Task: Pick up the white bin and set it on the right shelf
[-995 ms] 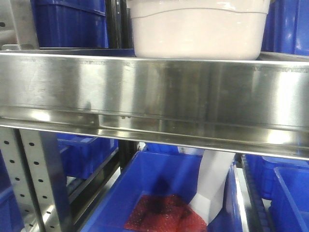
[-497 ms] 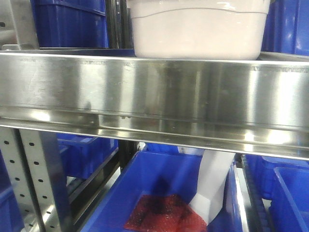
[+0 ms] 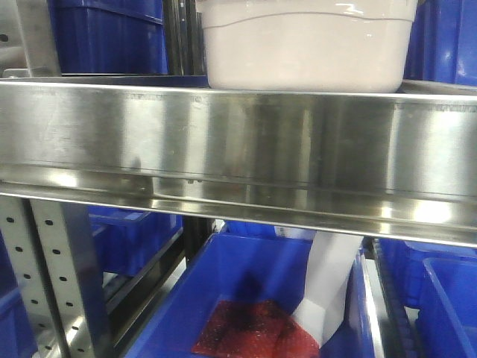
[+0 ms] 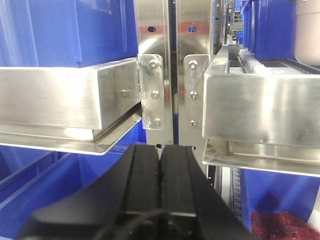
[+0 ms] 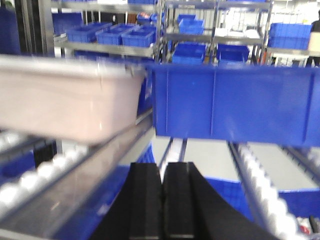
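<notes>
The white bin [image 3: 305,45], a pale pinkish tub with a wavy moulded line, sits on the right shelf [image 3: 238,142], just behind its broad shiny front rail. It also shows blurred in the right wrist view as the white bin [image 5: 65,102], up and to the left of my right gripper [image 5: 162,167], which is shut with nothing between its fingers and well apart from the bin. My left gripper [image 4: 160,148] is shut and empty, in front of the perforated upright posts [image 4: 172,75] where two steel rails meet. Neither gripper shows in the front view.
Blue crates [image 3: 112,37] flank the bin on the same level. Below the rail a blue crate [image 3: 246,298] holds a red mesh item [image 3: 253,335] and a white sheet [image 3: 328,287]. A blue crate [image 5: 235,102] hangs close ahead of the right gripper, over roller tracks [image 5: 260,185].
</notes>
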You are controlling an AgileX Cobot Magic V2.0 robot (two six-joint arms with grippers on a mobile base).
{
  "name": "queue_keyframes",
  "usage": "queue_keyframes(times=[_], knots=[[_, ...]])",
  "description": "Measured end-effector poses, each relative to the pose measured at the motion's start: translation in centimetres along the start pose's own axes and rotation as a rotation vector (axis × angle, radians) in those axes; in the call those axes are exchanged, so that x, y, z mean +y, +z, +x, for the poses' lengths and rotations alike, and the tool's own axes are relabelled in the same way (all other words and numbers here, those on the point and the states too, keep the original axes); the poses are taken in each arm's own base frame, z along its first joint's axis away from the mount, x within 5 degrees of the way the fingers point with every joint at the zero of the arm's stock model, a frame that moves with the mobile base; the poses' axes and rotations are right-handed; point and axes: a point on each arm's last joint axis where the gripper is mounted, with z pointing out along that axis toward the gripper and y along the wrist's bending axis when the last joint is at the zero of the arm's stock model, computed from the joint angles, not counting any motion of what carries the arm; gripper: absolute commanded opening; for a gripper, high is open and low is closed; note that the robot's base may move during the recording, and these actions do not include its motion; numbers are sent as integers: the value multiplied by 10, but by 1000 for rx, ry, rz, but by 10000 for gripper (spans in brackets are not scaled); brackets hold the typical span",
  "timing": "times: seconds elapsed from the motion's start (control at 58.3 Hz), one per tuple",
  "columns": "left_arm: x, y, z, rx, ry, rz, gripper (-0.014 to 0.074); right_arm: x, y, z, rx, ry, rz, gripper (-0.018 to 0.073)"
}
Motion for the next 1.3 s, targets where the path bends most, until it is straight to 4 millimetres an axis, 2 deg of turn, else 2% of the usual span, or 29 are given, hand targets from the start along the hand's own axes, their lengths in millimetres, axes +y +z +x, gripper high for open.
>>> queue_keyframes(times=[0.154,0.326,1.303], knots=[[0,0,0,0,0,0,-118,-1,10,37,26,10,7,72],[0,0,0,0,0,0,-118,-3,14,65,11,52,23,72],[0,0,0,0,0,0,-118,-3,15,67,6,51,25,72]])
